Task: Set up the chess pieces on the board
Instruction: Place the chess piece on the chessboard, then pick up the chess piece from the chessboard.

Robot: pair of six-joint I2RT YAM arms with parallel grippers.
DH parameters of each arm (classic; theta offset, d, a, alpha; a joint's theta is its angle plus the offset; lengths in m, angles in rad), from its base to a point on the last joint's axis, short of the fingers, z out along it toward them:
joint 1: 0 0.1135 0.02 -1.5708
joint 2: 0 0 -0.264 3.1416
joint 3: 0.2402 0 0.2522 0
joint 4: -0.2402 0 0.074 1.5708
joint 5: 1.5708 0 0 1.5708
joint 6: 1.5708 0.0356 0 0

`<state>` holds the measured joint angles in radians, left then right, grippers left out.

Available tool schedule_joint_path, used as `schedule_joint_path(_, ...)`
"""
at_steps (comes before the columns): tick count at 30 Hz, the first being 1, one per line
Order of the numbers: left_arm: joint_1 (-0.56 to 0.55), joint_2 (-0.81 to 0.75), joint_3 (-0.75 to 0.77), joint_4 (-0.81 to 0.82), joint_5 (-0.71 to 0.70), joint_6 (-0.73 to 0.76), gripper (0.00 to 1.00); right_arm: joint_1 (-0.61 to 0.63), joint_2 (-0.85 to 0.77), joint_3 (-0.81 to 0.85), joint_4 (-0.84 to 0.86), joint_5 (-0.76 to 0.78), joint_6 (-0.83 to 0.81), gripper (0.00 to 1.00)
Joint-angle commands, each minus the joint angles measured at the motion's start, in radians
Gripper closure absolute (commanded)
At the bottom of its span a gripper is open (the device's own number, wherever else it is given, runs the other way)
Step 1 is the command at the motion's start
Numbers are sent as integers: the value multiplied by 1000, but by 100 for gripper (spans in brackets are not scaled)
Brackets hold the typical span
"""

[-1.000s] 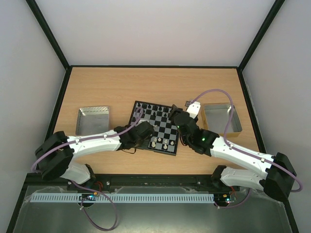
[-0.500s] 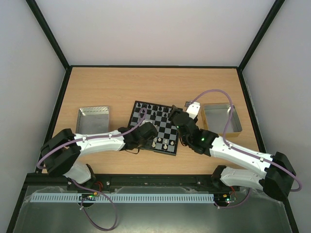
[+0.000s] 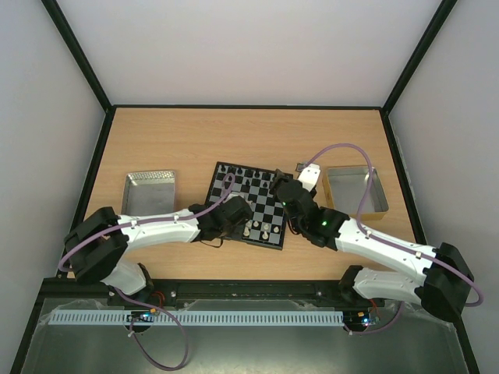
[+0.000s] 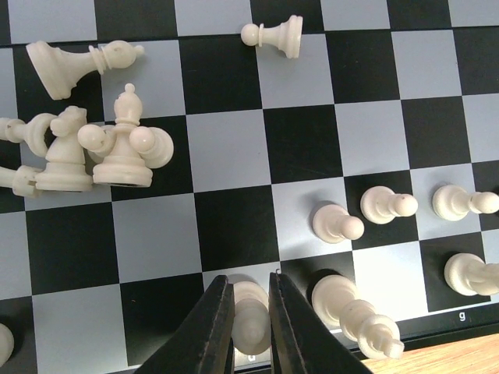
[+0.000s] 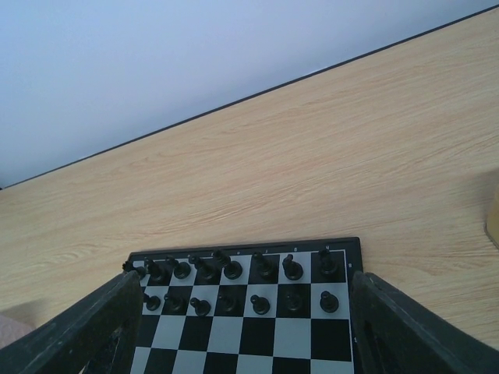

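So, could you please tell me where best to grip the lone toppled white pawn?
I'd come from above and pinch the white pawn across its narrow waist, between head and base. It lies on its side, apart from the other pieces, with room on either side.

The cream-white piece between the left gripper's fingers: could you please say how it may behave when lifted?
Probably rigid and light: the cream-white piece is narrower than one square of the board. Its smooth, rounded body may slip or twist between the left gripper's narrow fingers. Likely tippy: a pawn nearby lies on its side.
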<state>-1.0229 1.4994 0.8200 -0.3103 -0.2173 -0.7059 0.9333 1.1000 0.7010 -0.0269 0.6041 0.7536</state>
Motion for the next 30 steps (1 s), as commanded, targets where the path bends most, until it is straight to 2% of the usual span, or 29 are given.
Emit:
schedule_joint_path(1, -9, -18, -3, -47, 13, 8, 85, -5, 14, -8, -21, 18, 30, 28)
schedule_joint_path(6, -8, -6, -3, -26, 37, 4, 78, -4, 13, -5, -27, 11, 35, 28)
schedule_joint_path(11, 4, -21, 44, -88, 31, -20, 65, -9, 5, -7, -20, -19, -6, 28)
schedule_joint_path(14, 19, -53, 85, -128, 26, -33, 58, -57, 9, -24, 1, -151, -37, 29)
schedule_joint_path(16, 37, -85, 98, -138, 26, -41, 54, -116, 17, -47, 40, -318, -71, 29)
schedule_joint_path(19, 82, -134, 91, -139, 35, -54, 51, -162, 107, -22, 35, -535, -185, 31)
schedule_joint_path(22, 151, -192, 63, -112, 68, -55, 48, -166, 233, 59, -38, -643, -277, 35)
schedule_joint_path(30, 329, -312, -53, 37, 296, -58, 46, -166, 476, 212, -117, -706, -484, 43)
